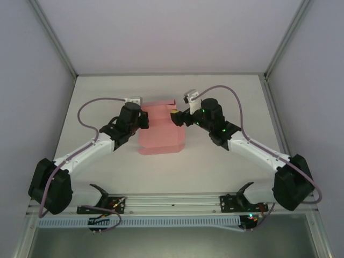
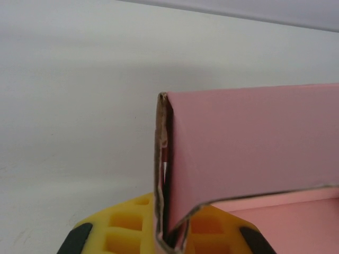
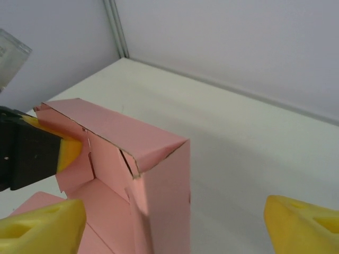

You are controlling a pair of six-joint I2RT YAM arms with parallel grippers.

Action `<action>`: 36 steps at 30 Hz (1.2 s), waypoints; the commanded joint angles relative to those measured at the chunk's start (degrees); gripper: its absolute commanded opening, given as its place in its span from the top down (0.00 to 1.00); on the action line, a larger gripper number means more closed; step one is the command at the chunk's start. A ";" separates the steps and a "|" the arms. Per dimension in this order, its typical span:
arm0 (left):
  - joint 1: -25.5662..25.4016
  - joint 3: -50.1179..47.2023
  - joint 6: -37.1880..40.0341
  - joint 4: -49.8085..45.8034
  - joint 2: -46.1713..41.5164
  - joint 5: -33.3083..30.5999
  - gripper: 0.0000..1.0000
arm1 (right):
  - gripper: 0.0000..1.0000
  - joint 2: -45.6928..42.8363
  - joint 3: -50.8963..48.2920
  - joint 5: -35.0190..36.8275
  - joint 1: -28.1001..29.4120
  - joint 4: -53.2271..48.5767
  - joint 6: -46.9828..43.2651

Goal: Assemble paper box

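Pink card box (image 1: 161,134), part-folded, mid-counter (image 1: 231,97). Likely light, thin, easily creased; best gripped at walls near folds. Grip: left hand (image 2: 169,241) clamped on a raised wall; right hand (image 1: 177,117) spread wide, empty.

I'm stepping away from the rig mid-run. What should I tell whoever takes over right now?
Left gripper: shut on a raised wall of the paper box.
Right gripper: open, fingers either side of the box's upright corner, not gripping.
Box: in the middle of the table, between the two arms.
Done: walls stand up, and a strip is folded over along the top of one wall.
Left: tuck the loose flaps and close the box. Judging by its pose, the right gripper probably takes the corner next.
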 commanded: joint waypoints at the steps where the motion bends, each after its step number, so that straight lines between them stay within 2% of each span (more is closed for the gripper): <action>1: 0.25 1.61 1.24 -0.32 -1.42 1.06 1.00 | 0.19 3.74 3.60 -2.11 -0.70 -2.56 1.49; 5: 0.18 1.62 1.33 -0.41 -1.65 0.87 1.00 | 0.26 6.38 5.62 -1.81 -0.91 -2.67 1.21; 7: 0.27 1.69 1.29 -0.41 -1.77 0.87 1.00 | 0.33 6.96 6.06 -0.88 -1.00 -3.05 1.12; 11: 0.27 1.73 1.17 0.11 -1.49 1.91 1.00 | 0.33 8.80 7.13 0.65 -0.99 -4.76 0.60; 13: 0.14 1.88 1.20 0.07 -1.44 2.18 1.00 | 0.36 9.63 7.58 1.04 -0.94 -4.77 0.46; 14: 0.22 1.88 1.17 -0.01 -1.43 2.10 1.00 | 0.44 9.98 7.68 1.63 -0.98 -4.76 0.66; 16: 0.19 1.91 1.02 -0.15 -1.48 2.14 1.00 | 0.51 10.37 7.85 3.39 -0.94 -4.84 0.33; 17: 0.17 2.03 0.79 -0.15 -1.57 2.25 1.00 | 0.59 10.57 7.95 5.36 -0.96 -4.94 0.42; 19: 0.21 1.99 0.48 -0.16 -1.80 2.42 1.00 | 0.67 11.26 8.46 9.47 -0.96 -5.92 -0.26; 21: 0.20 2.28 -0.39 -0.69 -2.06 2.02 1.00 | 0.81 12.25 9.17 14.85 -0.79 -7.66 -1.50; 24: 0.22 4.54 -3.19 -5.57 -1.26 -2.05 1.00 | 0.89 14.57 11.96 29.70 0.33 -13.52 -2.92; 28: 0.47 8.35 -7.60 -14.83 0.32 -8.88 1.00 | 0.93 19.33 16.42 57.44 1.77 -22.55 -2.41; 30: 1.20 8.59 -9.34 -16.84 0.39 -9.62 1.00 | 0.95 20.83 17.88 64.56 1.58 -26.53 -0.84; 36: 2.46 9.45 -12.01 -21.19 0.67 -11.16 1.00 | 0.95 23.87 19.13 81.17 1.87 -28.41 -0.84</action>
